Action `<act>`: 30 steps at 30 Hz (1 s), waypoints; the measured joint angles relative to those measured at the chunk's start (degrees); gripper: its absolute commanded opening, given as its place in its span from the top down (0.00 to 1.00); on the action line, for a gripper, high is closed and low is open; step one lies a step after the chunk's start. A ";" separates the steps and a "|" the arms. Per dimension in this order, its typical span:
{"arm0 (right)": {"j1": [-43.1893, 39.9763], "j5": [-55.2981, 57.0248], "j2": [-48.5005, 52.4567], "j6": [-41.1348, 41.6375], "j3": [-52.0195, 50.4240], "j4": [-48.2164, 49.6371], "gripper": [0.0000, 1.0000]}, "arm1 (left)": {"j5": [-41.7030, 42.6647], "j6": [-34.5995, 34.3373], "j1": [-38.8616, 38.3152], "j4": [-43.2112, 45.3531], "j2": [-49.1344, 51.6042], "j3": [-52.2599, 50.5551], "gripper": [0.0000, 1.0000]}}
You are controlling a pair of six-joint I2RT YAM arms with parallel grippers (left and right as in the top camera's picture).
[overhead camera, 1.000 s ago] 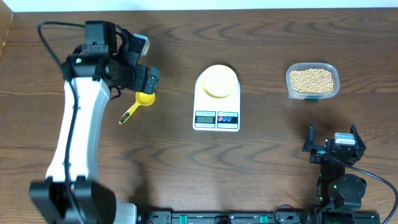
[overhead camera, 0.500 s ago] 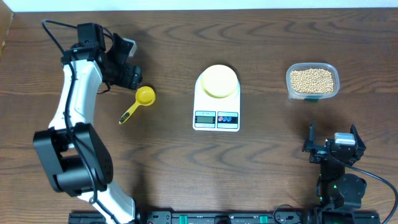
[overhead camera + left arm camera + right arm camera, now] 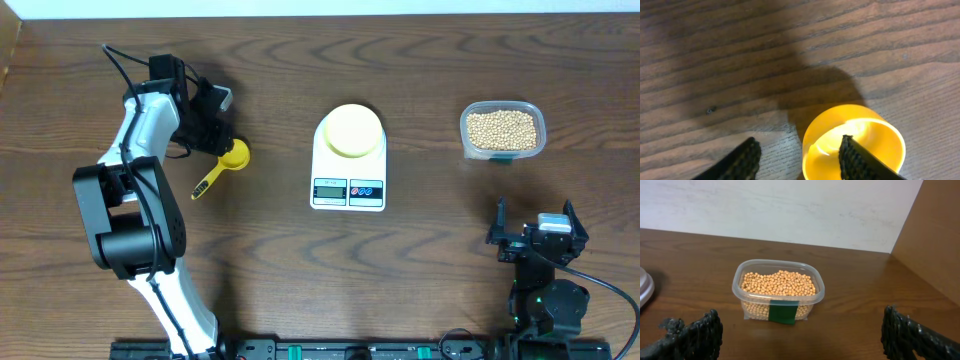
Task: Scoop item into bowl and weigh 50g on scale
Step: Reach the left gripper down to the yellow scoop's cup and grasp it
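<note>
**Left gripper at the yellow spoon, beans in the tub, bowl on the scale**

Surface: dark brown wood-grain table (image 3: pixel 420 280), with a white wall (image 3: pixel 790 210) behind its far edge. In the right wrist view a wooden side panel (image 3: pixel 935 240) stands at the right.

Containers:
- A clear plastic tub (image 3: pixel 752 307) sits far right on the table, well apart from the scale. It is filled most of the way with tan beans (image 3: pixel 502 128) and has a green label (image 3: pixel 782 314) on its front wall.
- A small pale-yellow bowl (image 3: pixel 351 130) sits on the platform of the white kitchen scale (image 3: pixel 348 205) at table centre. Its inside is plain pale yellow.
- The scale's display (image 3: pixel 329 190) and buttons (image 3: pixel 366 190) face the near edge. The reading is too small to make out.

A bright yellow measuring spoon (image 3: pixel 226 160) lies flat on the table left of the scale, cup toward the upper right and handle toward the lower left.

The left gripper (image 3: pixel 222 140) is down at the spoon's cup. In the left wrist view its fingers (image 3: pixel 742 160) are apart and straddle the cup's rim. One is outside with a gap to the rim, the other in front of the cup. Can't tell whether either touches.

The right gripper (image 3: pixel 537 235) is near the front right, well apart from the tub. Its jaws are spread wide, holding nothing.
</note>
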 measured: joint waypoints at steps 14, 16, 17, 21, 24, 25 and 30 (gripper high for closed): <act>0.00 0.00 0.00 0.00 0.00 0.00 0.01 | 0.00 -0.13 -0.37 1.55 0.98 -1.01 0.62; 0.00 0.00 0.00 0.00 0.00 0.00 0.01 | 0.00 -0.15 -0.61 1.53 1.07 -1.01 0.67; 0.00 0.00 0.00 0.00 0.00 0.00 0.01 | 0.00 -0.13 -0.70 1.53 1.07 -1.01 0.67; 0.00 0.02 0.00 0.00 0.00 0.00 0.01 | 0.02 -0.17 -1.05 1.51 1.11 -1.01 0.69; 0.00 0.00 0.00 0.00 0.00 0.00 0.01 | 0.04 -0.15 -1.18 1.46 1.11 -1.01 0.69; 0.00 0.02 0.00 0.00 0.00 0.00 0.01 | 0.04 -0.15 -1.29 1.46 1.14 -1.01 0.69; 0.00 0.00 0.00 0.00 0.00 0.00 0.01 | 0.04 -0.15 -1.36 1.68 1.18 -1.38 0.69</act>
